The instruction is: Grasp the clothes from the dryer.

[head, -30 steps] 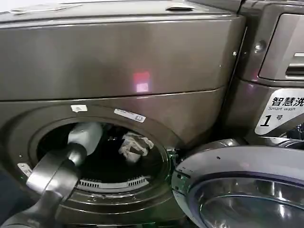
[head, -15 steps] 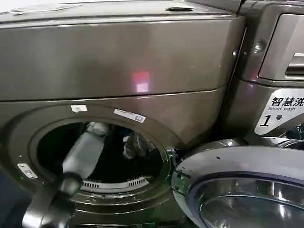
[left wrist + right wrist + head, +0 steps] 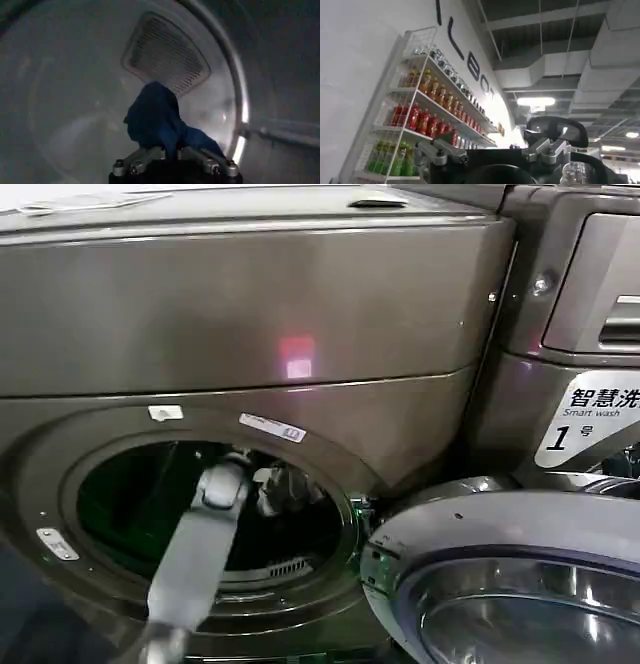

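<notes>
The dryer (image 3: 250,314) stood with its round door (image 3: 510,584) swung open to the right, a small pink light (image 3: 297,356) glowing on its plain front panel. The left arm reached up through the porthole into the dark drum, and the left pincer (image 3: 262,484) was at the clothes (image 3: 285,484), which hung in the upper middle of the opening, clear of the drum floor.

From the left wrist view, the left pincer (image 3: 171,152) was closed narrowly on the clothes (image 3: 157,120): a dark blue garment rose in a crumpled peak from between the two metal fingers (image 3: 145,156), with another fold spilling to one side. (The paler fabric showed only faintly from the head view, beside the blue.) Behind the bundle was the drum's back wall with its perforated vent (image 3: 167,55), and a bright curved rim ran along one side.

The right pincer (image 3: 492,152) was held away from the machine, its camera looking up at a shelf of bottled drinks (image 3: 427,112) and the ceiling; its fingers stood wide apart, holding nothing.
</notes>
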Robot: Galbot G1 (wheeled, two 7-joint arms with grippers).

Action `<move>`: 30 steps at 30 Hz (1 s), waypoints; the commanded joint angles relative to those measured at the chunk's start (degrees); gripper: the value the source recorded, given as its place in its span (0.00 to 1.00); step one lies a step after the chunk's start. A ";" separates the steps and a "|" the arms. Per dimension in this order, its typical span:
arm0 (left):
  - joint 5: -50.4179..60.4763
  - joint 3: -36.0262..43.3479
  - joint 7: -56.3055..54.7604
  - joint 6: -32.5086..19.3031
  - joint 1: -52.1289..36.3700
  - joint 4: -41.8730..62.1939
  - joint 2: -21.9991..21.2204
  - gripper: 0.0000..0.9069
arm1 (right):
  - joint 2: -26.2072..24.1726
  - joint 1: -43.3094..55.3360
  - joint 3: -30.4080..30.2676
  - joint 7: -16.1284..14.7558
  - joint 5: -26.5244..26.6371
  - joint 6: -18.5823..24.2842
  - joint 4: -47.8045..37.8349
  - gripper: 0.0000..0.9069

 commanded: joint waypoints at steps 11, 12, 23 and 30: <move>-1.27 -3.73 -7.65 -0.71 11.09 -9.40 -3.44 0.00 | -0.42 0.02 0.80 -0.57 1.02 1.13 -0.05 1.00; -1.74 -3.75 -7.64 -0.59 10.91 -9.44 -3.51 0.00 | -0.47 0.02 0.87 -0.58 1.01 1.14 -0.13 1.00; -2.20 -3.92 -4.50 0.62 10.64 -9.74 -2.89 0.00 | -0.35 0.50 0.96 -1.24 0.25 0.70 -0.19 1.00; -2.51 -4.08 -3.84 0.74 10.74 -9.78 -2.14 0.00 | -0.32 0.58 0.86 -1.55 -0.10 0.33 0.02 1.00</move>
